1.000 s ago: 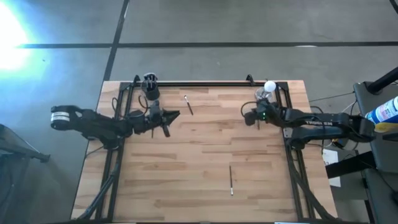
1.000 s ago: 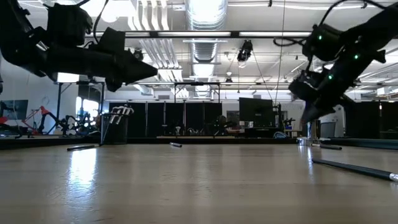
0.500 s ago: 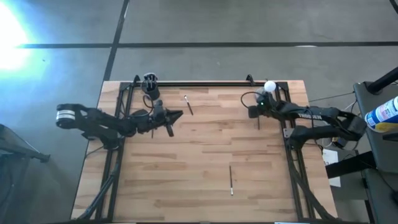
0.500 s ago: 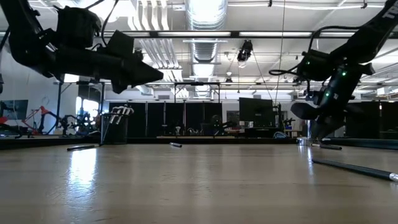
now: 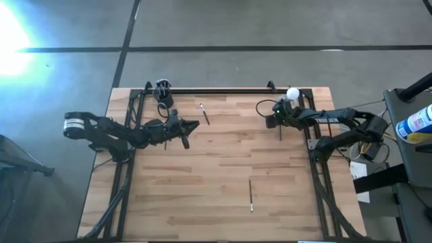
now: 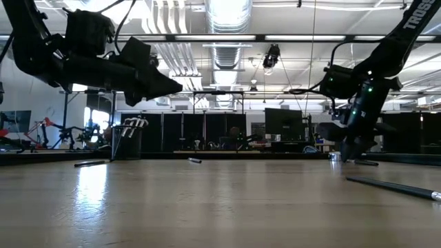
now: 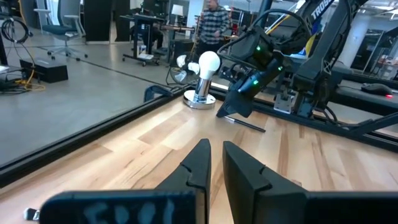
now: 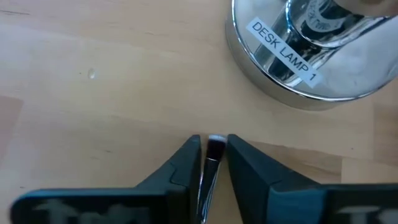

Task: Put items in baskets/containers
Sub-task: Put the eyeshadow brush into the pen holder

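Observation:
A dark stick with a pale tip (image 8: 214,149) lies flat on the wood at the far right, next to the desk lamp. My right gripper (image 8: 214,155) points steeply down over it, open. One finger stands on each side of the stick's tip end; I cannot tell whether they touch it. The black cup (image 5: 162,88) stands at the far left with several sticks upright in it. Two more sticks lie loose, one near the far edge (image 5: 204,113) and one toward the near edge (image 5: 250,196). My left gripper (image 5: 196,124) hovers level above the table in front of the cup. Its fingers stand a narrow gap apart with nothing between them.
The chrome desk lamp (image 8: 298,56) with its white bulb (image 5: 292,93) stands just beyond my right gripper, at the table's far right corner. Black frame rails (image 5: 216,90) run along the far edge and both sides. A person stands in the room behind (image 7: 213,18).
My right gripper has stayed near the lamp. It has sunk from well above the table down to the stick, tipping more steeply downward.

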Robot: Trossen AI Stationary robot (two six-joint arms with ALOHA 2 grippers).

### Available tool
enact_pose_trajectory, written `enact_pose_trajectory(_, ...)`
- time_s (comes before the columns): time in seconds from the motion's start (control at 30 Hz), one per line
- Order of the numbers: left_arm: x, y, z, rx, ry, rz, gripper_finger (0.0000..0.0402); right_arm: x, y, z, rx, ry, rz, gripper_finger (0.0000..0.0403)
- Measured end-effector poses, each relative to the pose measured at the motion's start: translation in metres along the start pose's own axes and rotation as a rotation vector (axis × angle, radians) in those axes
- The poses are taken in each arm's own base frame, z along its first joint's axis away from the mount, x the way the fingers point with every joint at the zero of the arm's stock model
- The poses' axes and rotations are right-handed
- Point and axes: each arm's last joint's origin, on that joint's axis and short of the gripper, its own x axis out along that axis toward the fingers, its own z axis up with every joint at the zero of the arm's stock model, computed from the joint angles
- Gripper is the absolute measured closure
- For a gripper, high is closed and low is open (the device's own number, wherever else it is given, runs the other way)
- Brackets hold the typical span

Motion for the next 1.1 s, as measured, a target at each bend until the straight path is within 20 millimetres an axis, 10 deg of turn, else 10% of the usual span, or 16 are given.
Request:
enact_pose_trajectory(0.6, 0.013, -0.007, 0.001, -0.098, 0.024, -0.128, 0.0367, -0.036, 0.014, -0.029, -0.132, -0.197, 0.379, 0.0394)
enact_pose_trajectory(1.1, 0.116, -0.069, -0.008, -0.159, -0.038, -0.465, 0.0340, -0.092, 0.032, -0.043, -0.204, -0.697, 1.116, 0.0395)
